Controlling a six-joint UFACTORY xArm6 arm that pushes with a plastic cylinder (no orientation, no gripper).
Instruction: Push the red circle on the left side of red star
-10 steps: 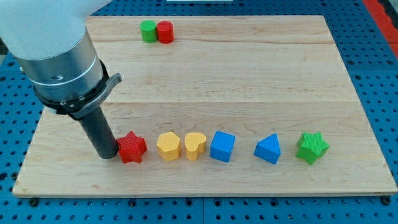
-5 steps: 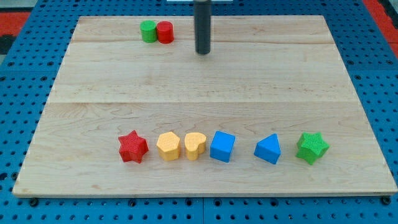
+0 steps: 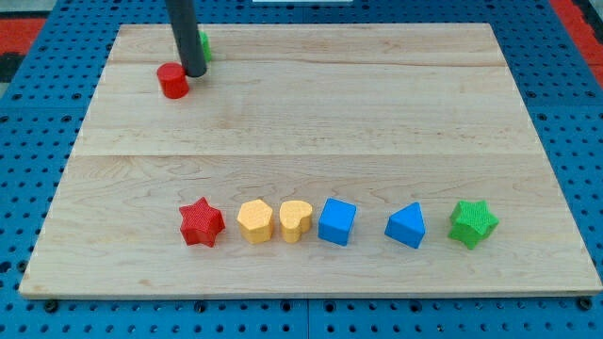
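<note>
The red circle [image 3: 172,81] lies near the board's top left. My tip [image 3: 194,72] stands right against its upper right side. The rod hides most of a green block [image 3: 204,43] just behind it, so its shape cannot be made out. The red star [image 3: 201,223] lies far below, at the left end of a row of blocks near the view's bottom.
The row runs rightward from the red star: a yellow hexagon-like block [image 3: 254,221], a yellow heart [image 3: 295,221], a blue cube [image 3: 336,222], a blue triangle [image 3: 407,226], a green star [image 3: 472,223]. The wooden board [image 3: 377,113] lies on a blue pegboard.
My tip moved left from the board's top middle to the red circle. The red circle slid down and left, away from the green block.
</note>
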